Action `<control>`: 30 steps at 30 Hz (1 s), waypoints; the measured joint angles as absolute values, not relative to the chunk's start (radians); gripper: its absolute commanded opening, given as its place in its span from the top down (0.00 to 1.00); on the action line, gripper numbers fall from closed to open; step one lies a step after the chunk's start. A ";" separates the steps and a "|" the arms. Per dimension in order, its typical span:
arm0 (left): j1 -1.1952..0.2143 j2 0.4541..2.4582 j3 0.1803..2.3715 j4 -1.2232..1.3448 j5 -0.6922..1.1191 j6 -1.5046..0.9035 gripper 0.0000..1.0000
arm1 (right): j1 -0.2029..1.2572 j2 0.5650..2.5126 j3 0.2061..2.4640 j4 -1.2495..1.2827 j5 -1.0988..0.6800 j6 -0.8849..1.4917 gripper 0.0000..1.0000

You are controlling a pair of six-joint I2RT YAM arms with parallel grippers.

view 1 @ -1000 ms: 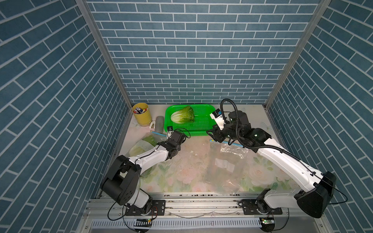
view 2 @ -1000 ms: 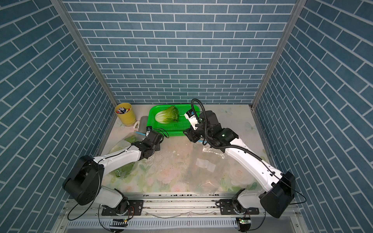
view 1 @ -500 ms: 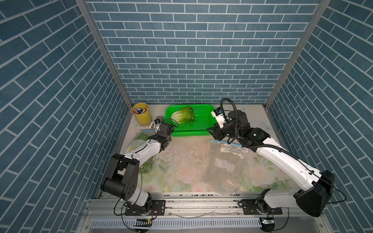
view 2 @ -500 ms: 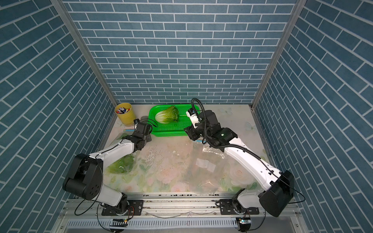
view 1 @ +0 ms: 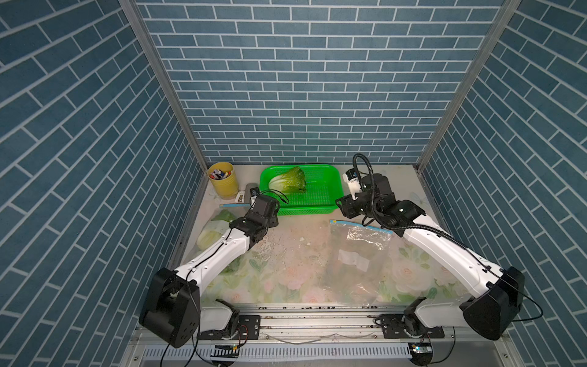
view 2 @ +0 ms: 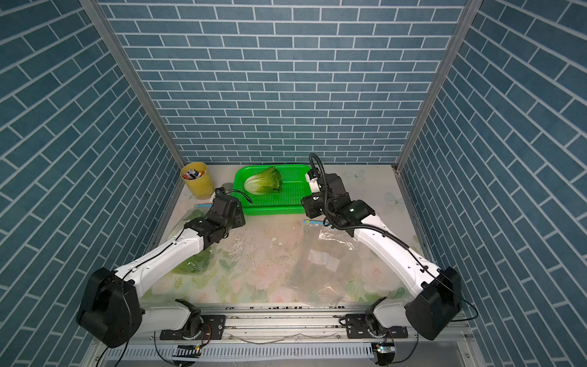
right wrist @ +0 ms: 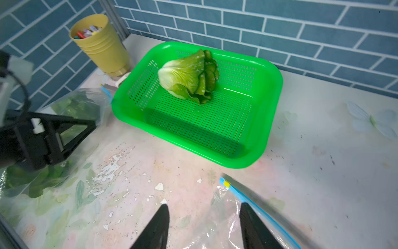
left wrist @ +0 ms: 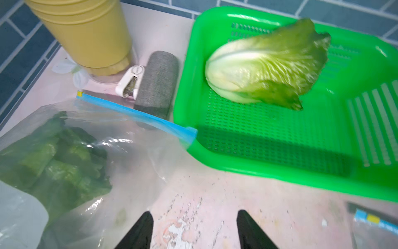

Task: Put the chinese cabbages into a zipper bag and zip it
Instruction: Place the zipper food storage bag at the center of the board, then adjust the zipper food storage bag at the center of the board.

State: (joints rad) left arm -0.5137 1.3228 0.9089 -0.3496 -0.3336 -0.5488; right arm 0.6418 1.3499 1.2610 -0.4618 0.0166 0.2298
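One chinese cabbage (view 1: 287,181) (right wrist: 187,77) lies in the green basket (view 1: 330,208), white stem end toward the left. More cabbages (left wrist: 60,155) sit inside a clear zipper bag (view 1: 212,232) at the table's left edge, and its blue zip strip (left wrist: 137,114) reaches the basket's corner. My left gripper (left wrist: 195,215) hovers open and empty over bare table between that bag and the basket. A flat, empty zipper bag (view 1: 355,257) lies right of centre. My right gripper (right wrist: 203,207) is open and empty above its top corner, near its blue strip (right wrist: 243,196).
A yellow cup of pens (view 1: 222,179) stands in the back left corner. Beside it are a grey cylinder (left wrist: 157,79) and a small white clip-like item (left wrist: 129,84). Blue tiled walls close in three sides. The tablecloth is flowery and flaked.
My left gripper has gone from shut to open and moved up, ending by the basket's front left corner. The right arm has moved a little to the right and turned slightly.
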 measured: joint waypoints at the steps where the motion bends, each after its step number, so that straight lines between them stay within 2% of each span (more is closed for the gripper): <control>1: -0.550 1.324 0.915 -0.373 -0.332 -0.550 0.33 | 0.633 1.350 1.261 -0.473 0.028 0.244 0.46; 13: -0.977 1.359 0.963 -0.502 -0.233 -0.664 0.31 | 0.569 1.255 1.056 -0.533 0.057 0.398 0.46; 21: -1.117 1.386 0.964 -0.503 -0.123 -0.776 0.28 | 0.533 1.191 0.921 -0.528 0.035 0.476 0.46; 30: -1.217 1.391 0.941 -0.476 -0.019 -0.867 0.24 | 0.498 1.190 0.895 -0.491 -0.001 0.502 0.46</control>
State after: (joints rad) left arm -1.2167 1.3911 0.9413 -0.4755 -0.0193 -0.8673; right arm 0.4980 1.1900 0.8951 -0.4908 -0.0006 0.5022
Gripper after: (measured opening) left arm 0.745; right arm 0.536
